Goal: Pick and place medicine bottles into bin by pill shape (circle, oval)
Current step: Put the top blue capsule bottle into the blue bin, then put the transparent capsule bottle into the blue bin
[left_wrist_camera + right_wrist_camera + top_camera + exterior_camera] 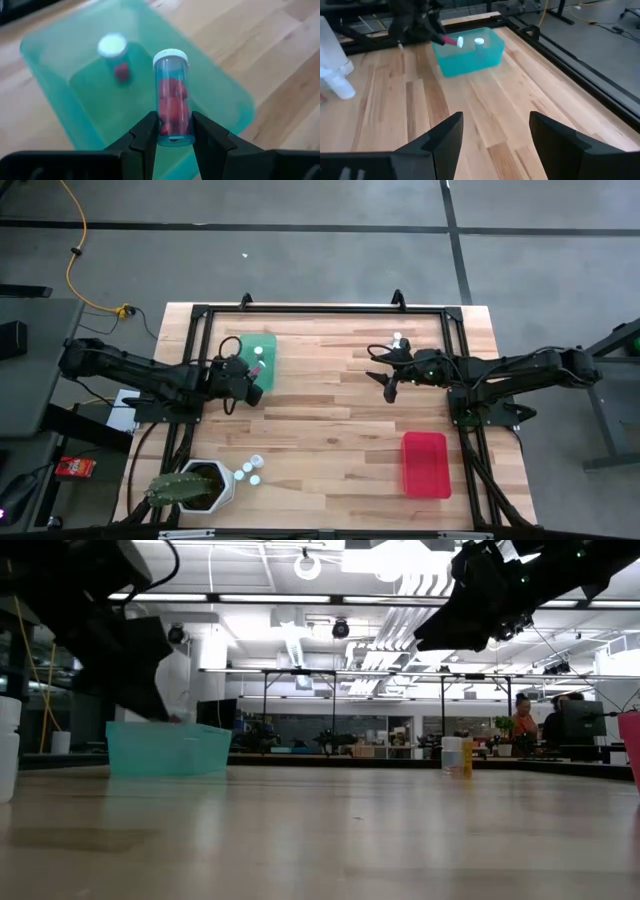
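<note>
High view: left gripper (256,370) at the green bin's (268,345) 7 o'clock edge, right gripper (386,372) over bare table (330,420) — left wrist view: fingers (145,140) clenched on a red-pill bottle (172,97) above the bin, a second bottle (114,55) inside — right wrist view: fingers (440,145) spread, empty.

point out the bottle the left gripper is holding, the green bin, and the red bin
held bottle (172,100), left wrist view, on its clear body over the red pills
green bin (55,80), left wrist view, on its side wall
red bin (425,464), high view, on its floor
</note>
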`<action>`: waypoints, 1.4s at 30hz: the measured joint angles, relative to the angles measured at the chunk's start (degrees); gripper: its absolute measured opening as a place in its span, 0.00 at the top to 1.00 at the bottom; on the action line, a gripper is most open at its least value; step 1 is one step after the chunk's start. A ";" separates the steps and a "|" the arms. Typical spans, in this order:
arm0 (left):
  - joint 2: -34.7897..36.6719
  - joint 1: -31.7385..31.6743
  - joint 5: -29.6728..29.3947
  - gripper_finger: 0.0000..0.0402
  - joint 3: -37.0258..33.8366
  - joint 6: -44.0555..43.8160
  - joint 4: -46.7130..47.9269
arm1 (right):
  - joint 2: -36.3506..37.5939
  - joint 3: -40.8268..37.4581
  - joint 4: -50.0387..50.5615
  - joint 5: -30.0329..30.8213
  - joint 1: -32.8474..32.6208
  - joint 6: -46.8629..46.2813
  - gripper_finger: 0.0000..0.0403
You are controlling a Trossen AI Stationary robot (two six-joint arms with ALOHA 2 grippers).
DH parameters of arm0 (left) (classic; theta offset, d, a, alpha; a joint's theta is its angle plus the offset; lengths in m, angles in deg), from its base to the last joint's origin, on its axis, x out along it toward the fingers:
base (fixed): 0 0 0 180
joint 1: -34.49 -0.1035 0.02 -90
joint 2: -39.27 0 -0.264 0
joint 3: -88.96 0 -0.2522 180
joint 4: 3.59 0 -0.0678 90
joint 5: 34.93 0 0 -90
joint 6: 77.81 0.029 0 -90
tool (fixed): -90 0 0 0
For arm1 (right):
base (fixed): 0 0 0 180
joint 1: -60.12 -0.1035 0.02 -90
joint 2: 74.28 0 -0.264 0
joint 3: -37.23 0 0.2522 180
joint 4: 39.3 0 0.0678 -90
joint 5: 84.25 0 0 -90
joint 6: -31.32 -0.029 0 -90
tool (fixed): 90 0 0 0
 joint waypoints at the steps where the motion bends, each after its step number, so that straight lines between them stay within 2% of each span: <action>1: 0.00 0.25 -0.19 0.76 -0.62 -1.47 0.00 | 0.00 0.00 -0.13 0.66 -0.29 -0.44 0.45; 7: 0.02 -0.19 -0.72 0.76 -1.28 -5.33 1.53 | -0.02 0.00 -0.04 1.88 -1.02 -4.03 0.45; 12: -0.39 -1.48 -4.04 0.76 -1.28 -8.92 1.54 | -0.02 0.00 0.31 1.94 -1.02 -7.06 0.45; 21: -8.14 -2.61 -3.76 0.76 -1.27 -11.30 -1.36 | -0.04 0.04 0.68 4.23 -1.02 -9.44 0.45; 28: -11.87 -2.26 -5.79 0.67 -1.26 -12.36 -3.44 | -0.66 0.11 0.83 4.23 -1.02 -10.86 0.45; 36: -8.36 -2.43 -7.48 0.55 2.10 -5.87 -3.70 | -0.66 0.11 0.51 5.33 -1.02 -10.00 0.45; 42: -4.02 -2.33 -8.38 0.53 6.84 8.26 -9.89 | -0.66 0.11 -2.25 5.35 -1.02 -7.66 0.45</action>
